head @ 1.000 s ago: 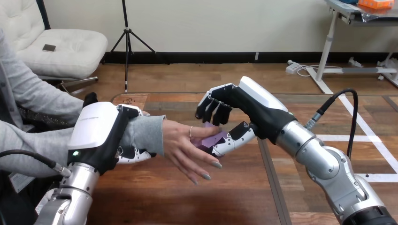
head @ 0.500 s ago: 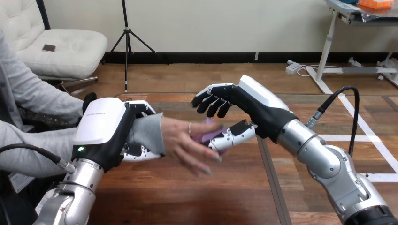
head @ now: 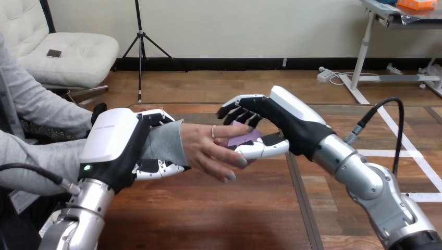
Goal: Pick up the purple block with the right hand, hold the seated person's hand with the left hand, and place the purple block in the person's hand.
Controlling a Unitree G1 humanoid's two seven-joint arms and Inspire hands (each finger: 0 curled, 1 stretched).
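- Block first: the purple block (head: 246, 139) is up off the table, between my right hand's open fingers above and its thumb below. It now lies against the inner side of the person's fingers.
- A second ago the block was already among the person's fingers. Now it still sits among them, with one finger along its upper left edge and the others passing beneath it.
- My right hand (head: 284, 112) is opening around the block. Half a second ago its fingers were lifted clear of the top face; they have since stayed open, so I read the block as being released.
- The person's hand (head: 206, 151) has risen too. Its fingers drooped toward the table (head: 208, 219) a second ago and now lie closer to level, which gives the block something to rest on.
- My left hand (head: 117, 146) is wrapped round the person's wrist over the grey sleeve, fingers on the far side and thumb beneath. It has slid slightly toward the person's hand.
- My judgement: the pick-up and the hold are done, and only the release remains. I'd want the person's fingers cupped under the block before I open the right hand further, or it could slip off onto the table.
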